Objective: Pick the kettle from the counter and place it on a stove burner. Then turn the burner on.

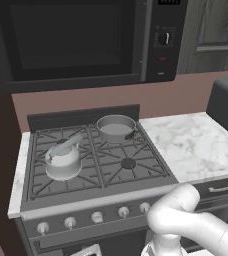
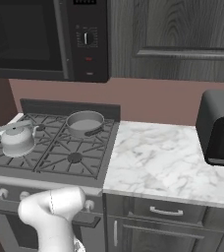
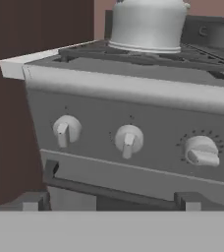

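Sitting on the front-left stove burner [image 1: 62,170], the kettle [image 1: 63,160] is already off the bench [image 1: 196,140], whose marble slab is lying to the right of the stove [image 1: 86,195]. That is leaving the second step in hand, by my reading: turning the burner on.

The arm is reaching low in front of the stove's front panel, and the hand view is looking straight at a row of knobs with the kettle [image 3: 148,24] rising above them on the grate at the stove's left edge. The left knob [image 3: 66,130] and the middle knob [image 3: 128,140] are pointing straight down, while the right knob [image 3: 201,151] is lying turned sideways, with tick marks around it. The round grey pot [image 1: 116,127] is standing on the back-right burner and is playing no part here.

The claw itself is not showing clearly; I cannot tell how far its fingers are parted, and nothing appears to be held in it.

The next move is probably calling for picking the knob that governs the kettle's burner, closing in squarely on it, pinching it across its ridge and twisting. Which knob that is, I cannot tell for sure.
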